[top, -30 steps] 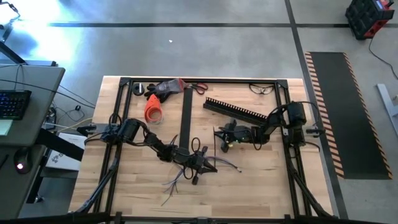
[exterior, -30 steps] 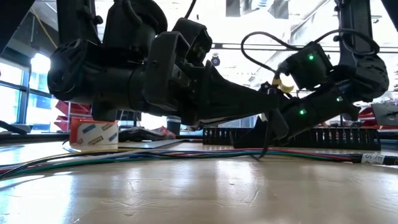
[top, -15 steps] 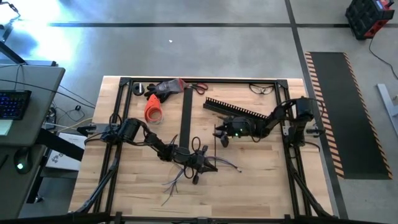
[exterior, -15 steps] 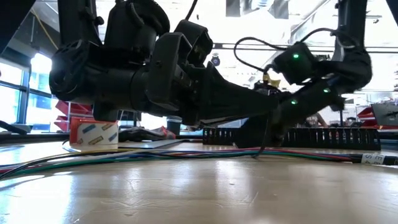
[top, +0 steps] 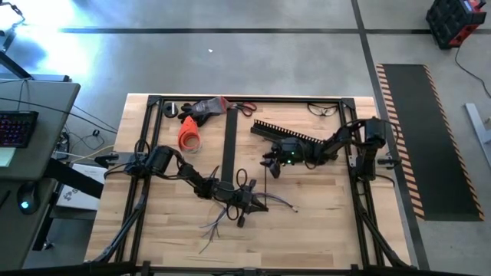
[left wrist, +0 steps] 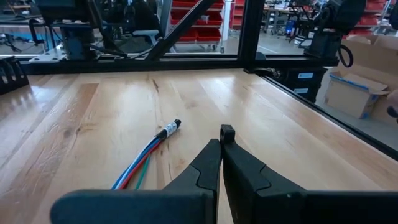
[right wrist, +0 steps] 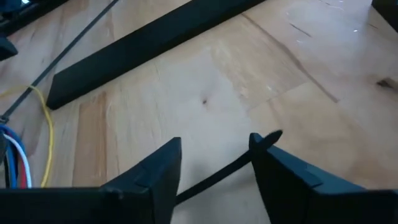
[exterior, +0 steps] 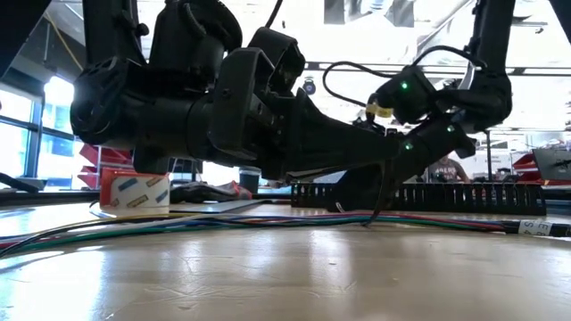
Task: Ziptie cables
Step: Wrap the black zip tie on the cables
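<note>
Right now your left gripper (top: pixel 249 201) sits closed over the cables (top: pixel 219 222) mid-table (top: pixel 322 222), while your right gripper (right wrist: pixel 214 162) hovers open near the flat black strip (right wrist: pixel 149 40).

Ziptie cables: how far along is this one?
Done: a black zip tie is passed under the cables, one end held up by the left gripper, not yet closed. In hand: the right gripper stands open astride the tie's free end; the left gripper is shut on its other end. Left: wrapping and cinching the bunch.
</note>
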